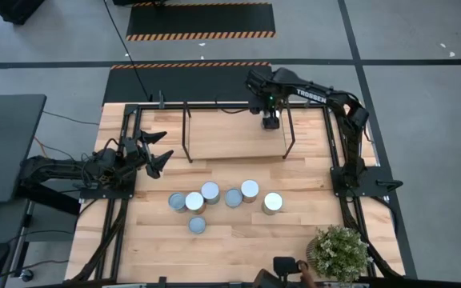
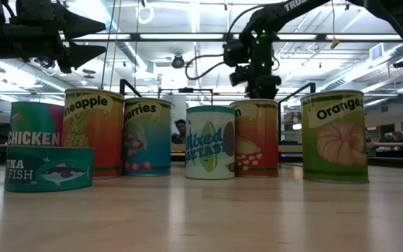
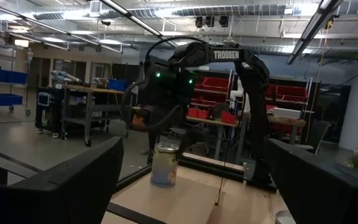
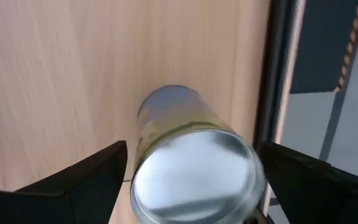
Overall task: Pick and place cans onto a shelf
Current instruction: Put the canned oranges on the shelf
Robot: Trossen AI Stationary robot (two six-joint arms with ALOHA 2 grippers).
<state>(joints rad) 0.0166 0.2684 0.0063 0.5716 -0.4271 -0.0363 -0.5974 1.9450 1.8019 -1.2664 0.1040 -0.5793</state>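
Note:
One can (image 4: 194, 174) with a silver lid stands upright on its base on the light-wood shelf (image 1: 234, 140), near its far right corner. It also shows in the left wrist view (image 3: 165, 165). My right gripper (image 1: 271, 122) hovers just above it, open, with its fingers (image 4: 98, 174) apart over the lid's two sides, and it hides the can in the high view. Several more cans (image 1: 233, 198) with bright labels stand in a cluster on the tabletop in front of the shelf. My left gripper (image 1: 160, 152) is open and empty at the table's left, pointing toward the shelf.
Thin black posts (image 1: 186, 132) frame the shelf, and a black rail (image 4: 278, 74) runs along its far edge beside the can. A potted plant (image 1: 338, 252) stands at the near right corner. The arm bases stand at the table's left and right edges.

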